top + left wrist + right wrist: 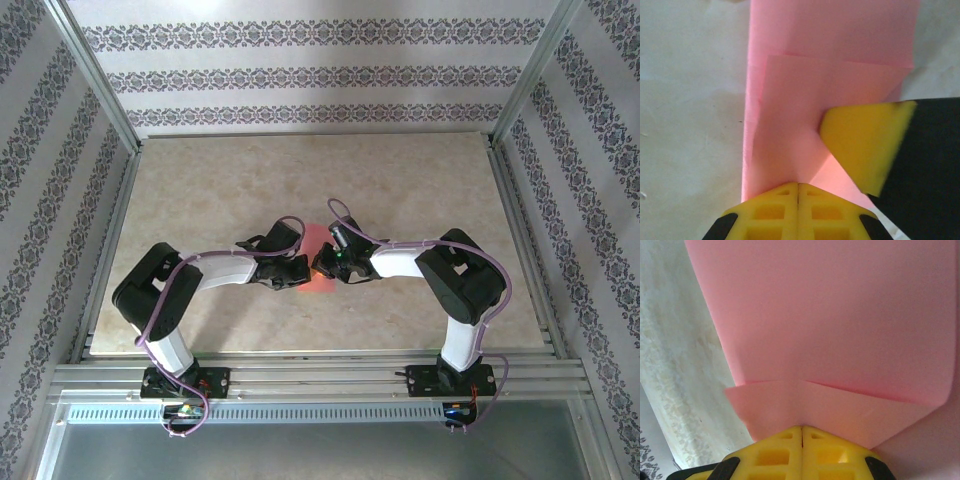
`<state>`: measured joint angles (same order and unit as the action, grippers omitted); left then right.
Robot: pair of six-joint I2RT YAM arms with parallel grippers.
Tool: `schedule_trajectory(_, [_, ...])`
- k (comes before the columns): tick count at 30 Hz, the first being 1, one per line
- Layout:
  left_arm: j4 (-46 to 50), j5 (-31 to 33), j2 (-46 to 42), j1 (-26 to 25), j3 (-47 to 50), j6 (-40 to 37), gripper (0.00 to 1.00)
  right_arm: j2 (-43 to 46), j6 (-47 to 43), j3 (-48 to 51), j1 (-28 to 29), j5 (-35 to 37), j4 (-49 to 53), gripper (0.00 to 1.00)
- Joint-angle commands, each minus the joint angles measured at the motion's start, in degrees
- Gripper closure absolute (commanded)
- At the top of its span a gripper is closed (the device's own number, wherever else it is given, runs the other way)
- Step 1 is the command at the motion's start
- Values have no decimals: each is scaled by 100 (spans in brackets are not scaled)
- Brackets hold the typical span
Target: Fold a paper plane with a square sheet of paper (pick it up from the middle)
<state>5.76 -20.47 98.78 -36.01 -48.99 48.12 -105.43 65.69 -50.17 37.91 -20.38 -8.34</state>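
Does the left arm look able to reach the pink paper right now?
Likely yes: the left gripper sits shut on an edge of the paper, and the right gripper grips it elsewhere without blocking.

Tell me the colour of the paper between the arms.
The paper is plain pink, clearest in the right wrist view.

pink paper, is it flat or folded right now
Folded: overlapping flaps with crease edges show on the pink paper, pinched by the left gripper and right gripper.
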Motion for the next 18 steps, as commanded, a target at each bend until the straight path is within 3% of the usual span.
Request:
schedule_trajectory(1, [279, 247, 163, -49, -32, 13, 100, -118, -17, 44, -1, 61, 69, 95])
schedule_trajectory(18, [583, 410, 251, -30, 483, 339, 100, 53, -1191, -1, -530, -134, 471, 95])
